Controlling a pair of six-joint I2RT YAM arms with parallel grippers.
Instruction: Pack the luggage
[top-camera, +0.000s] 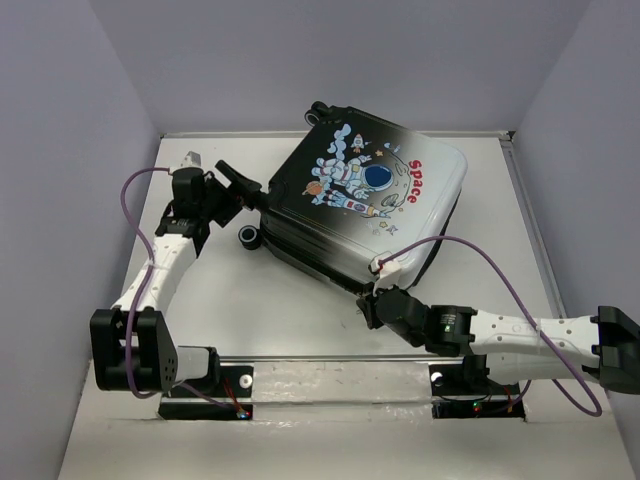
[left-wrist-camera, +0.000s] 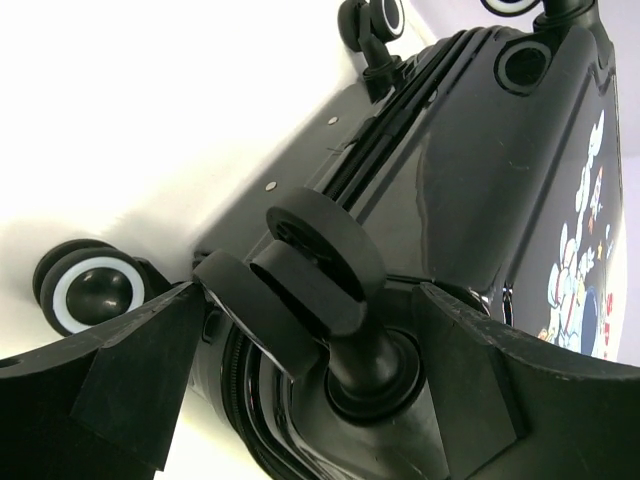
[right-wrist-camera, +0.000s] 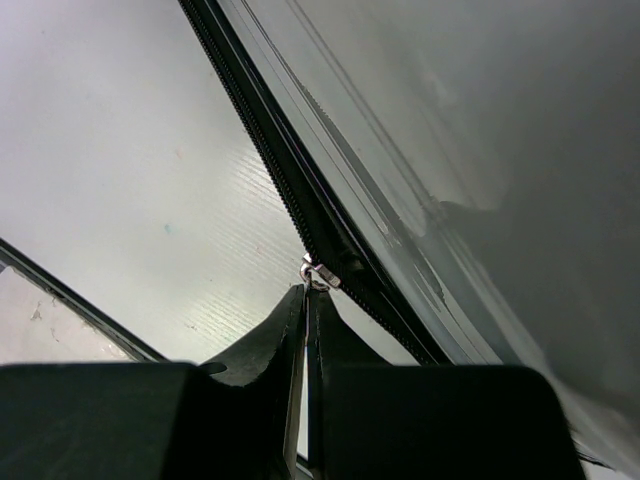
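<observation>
The luggage (top-camera: 365, 205), a rigid, slick, wheeled shell by the table (top-camera: 250, 300) far edge, is best held at fittings: right gripper (right-wrist-camera: 306, 298) clenched, apparently on the zipper pull (right-wrist-camera: 318, 273); left gripper (left-wrist-camera: 310, 380) released, straddling a wheel (left-wrist-camera: 320, 265).

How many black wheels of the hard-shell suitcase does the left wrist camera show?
4 black wheels: one between the left fingers, one at lower left, one at top centre, one cropped at top right edge.

The luggage (top-camera: 365, 205) lies flat on the table (top-camera: 250, 300), at twelve o'clock from my bases. My left gripper (top-camera: 240, 188) sits at its nine o'clock end, a wheel (left-wrist-camera: 315, 265) between the fingers. My right gripper (top-camera: 370, 302) is at its six o'clock corner, tips on the zipper pull (right-wrist-camera: 320, 274).
</observation>
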